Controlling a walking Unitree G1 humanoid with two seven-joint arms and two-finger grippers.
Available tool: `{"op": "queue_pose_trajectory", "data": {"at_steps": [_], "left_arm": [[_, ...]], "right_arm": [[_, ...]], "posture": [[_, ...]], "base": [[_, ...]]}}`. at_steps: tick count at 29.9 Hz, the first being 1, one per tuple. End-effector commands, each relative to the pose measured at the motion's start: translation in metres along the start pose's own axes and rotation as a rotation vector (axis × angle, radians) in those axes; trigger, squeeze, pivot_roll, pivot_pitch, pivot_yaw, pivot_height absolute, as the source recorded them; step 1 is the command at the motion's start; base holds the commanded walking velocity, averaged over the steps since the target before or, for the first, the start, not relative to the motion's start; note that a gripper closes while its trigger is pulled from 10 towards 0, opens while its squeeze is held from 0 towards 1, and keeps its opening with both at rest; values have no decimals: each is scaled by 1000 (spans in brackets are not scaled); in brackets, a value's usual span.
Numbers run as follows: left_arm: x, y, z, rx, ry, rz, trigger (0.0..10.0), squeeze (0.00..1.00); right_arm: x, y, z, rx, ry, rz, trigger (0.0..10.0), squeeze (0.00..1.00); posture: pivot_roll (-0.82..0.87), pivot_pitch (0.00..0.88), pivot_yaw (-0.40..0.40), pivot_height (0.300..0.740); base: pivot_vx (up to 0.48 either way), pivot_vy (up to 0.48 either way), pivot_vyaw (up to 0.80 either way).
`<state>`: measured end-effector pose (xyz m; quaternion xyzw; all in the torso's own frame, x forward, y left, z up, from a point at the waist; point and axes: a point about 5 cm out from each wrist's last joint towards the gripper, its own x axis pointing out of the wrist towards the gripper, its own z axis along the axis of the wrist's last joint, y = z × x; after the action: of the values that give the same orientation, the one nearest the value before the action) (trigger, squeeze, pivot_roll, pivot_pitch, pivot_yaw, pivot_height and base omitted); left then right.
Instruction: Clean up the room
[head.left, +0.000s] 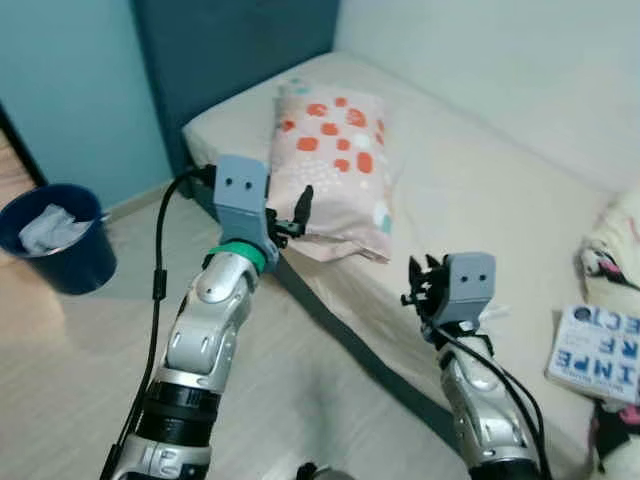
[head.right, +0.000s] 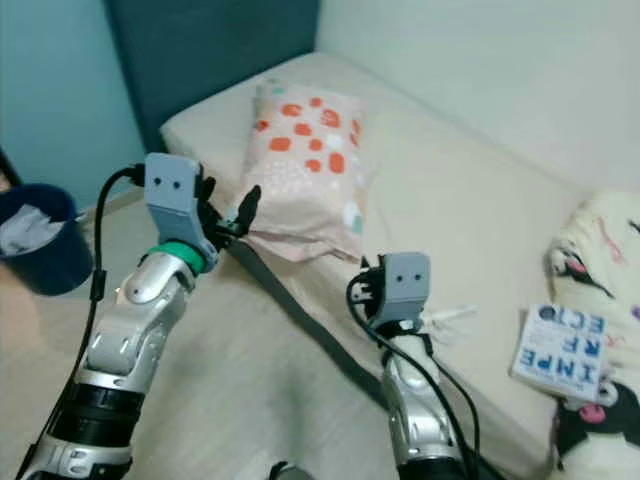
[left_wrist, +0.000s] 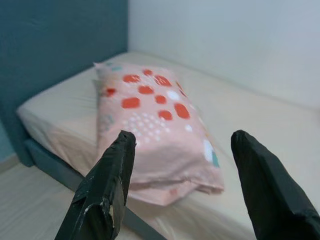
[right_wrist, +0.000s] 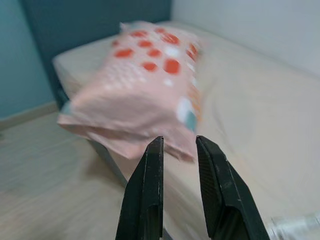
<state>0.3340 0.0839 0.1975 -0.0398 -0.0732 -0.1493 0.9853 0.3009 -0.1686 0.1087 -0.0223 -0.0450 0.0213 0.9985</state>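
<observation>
- The bed (head.left: 470, 190) is the largest thing, running from the dark blue headboard (head.left: 230, 50) along the pale wall toward the robot's right; its near edge, with a dark grey frame strip (head.left: 340, 335) under it, cuts diagonally across the scene.
- The wooden floor (head.left: 90, 340) lies open on the robot's left and in front of the bed edge — this is the widest free room, bounded by the teal wall and the headboard.
- The pillow (head.left: 335, 165), pink with orange-red spots, lies lengthwise near the head of the bed, its lower end hanging slightly over the near edge of the mattress.
- A dark blue bin (head.left: 55, 235) stands on the floor by the teal wall, well apart from the bed, with crumpled pale paper inside.
- At the far right a cream soft toy or blanket with cartoon faces (head.right: 600, 250) lies on the bed, with a blue-and-white book (head.left: 595, 350) against it.
- The left gripper (head.left: 298, 215) is raised just beside the pillow's lower end at the bed edge; in the left wrist view its fingers (left_wrist: 107, 182) are spread wide, the pillow ahead between them, not touched.
- The right gripper (head.left: 418, 282) hovers over the mattress edge below the pillow's corner; its fingers (right_wrist: 150, 192) stand nearly together with a narrow gap, holding nothing — the pillow's corner is just beyond the tips.
- A small pale object (head.right: 450, 315), perhaps a wrapper, lies on the sheet beside the right gripper; it is too blurred to name.
</observation>
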Motion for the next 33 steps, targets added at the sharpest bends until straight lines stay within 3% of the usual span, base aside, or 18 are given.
{"op": "queue_pose_trajectory", "data": {"at_steps": [1, 5, 10, 13, 17, 18, 21, 22, 23, 25, 28, 29, 31, 32, 33], "left_arm": [[0, -11, -4, -5, 12, -54, 10000, 0], [0, -18, -5, -10, 17, -104, 10000, 0], [-1, -29, -5, -26, 7, -152, 10000, 0], [-2, -30, -5, -28, 6, -154, 10000, 0], [-3, -25, -8, 46, -3, -135, 10000, 0], [-4, -19, -10, 111, -8, -116, 10000, 0], [-10, 14, -20, 293, 19, -5, 10000, 0], [-10, 14, -20, 293, 19, -5, 10000, 0], [-13, 27, -24, 319, 43, 40, 10000, 0], [-15, 34, -27, 329, 58, 66, 10000, 0], [-23, 57, -31, 376, 82, 177, 10000, 0], [-23, 57, -31, 376, 82, 177, 10000, 0], [-37, 78, -31, 370, 87, 308, 10000, 0], [-37, 78, -31, 370, 87, 308, 10000, 0], [-44, 84, -31, 368, 86, 354, 10000, 0]], "right_arm": [[-4, -9, -5, -11, 22, -38, 10000, 0], [-3, -16, -3, -19, 15, -80, 10000, 0], [-6, -44, 3, -45, -26, -317, 10000, 0], [-9, -52, 5, -42, -35, -380, 10000, 0], [-14, -66, 8, 35, -77, -464, 10000, 0], [-15, -67, 11, 88, -104, -465, 10000, 0], [-9, -57, 22, 177, -176, -382, 10000, 0], [-9, -57, 22, 177, -176, -382, 10000, 0], [-6, -50, 26, 177, -194, -344, 10000, 0], [-4, -46, 28, 174, -205, -321, 10000, 0], [4, -28, 32, 181, -206, -213, 10000, 0], [4, -28, 32, 181, -206, -213, 10000, 0], [19, -3, 32, 184, -182, -67, 10000, 0], [19, -3, 32, 184, -182, -67, 10000, 0], [25, 9, 33, 186, -170, -4, 10000, 0]], "posture": [[-144, 46, 30, 740], [-146, 43, 34, 740], [-154, 42, 40, 740], [-155, 43, 40, 740], [-156, 44, 40, 740], [-154, 45, 36, 740], [-145, 47, 27, 740], [-145, 47, 27, 740], [-138, 47, 17, 740], [-138, 47, 17, 740], [-66, 51, -52, 740], [-66, 51, -52, 740], [-3, 59, -114, 740], [-3, 59, -114, 740], [28, 62, -134, 740]], "base": [[0, 0, -775], [0, 0, -775], [0, 0, -775], [0, 0, -775], [0, 0, -775], [0, 0, -775], [0, 0, -779], [0, 0, -781], [0, 0, -781], [0, 0, -781], [0, 0, -781], [0, 0, -781], [0, 0, -781], [0, 0, -781], [0, 0, -781]]}}
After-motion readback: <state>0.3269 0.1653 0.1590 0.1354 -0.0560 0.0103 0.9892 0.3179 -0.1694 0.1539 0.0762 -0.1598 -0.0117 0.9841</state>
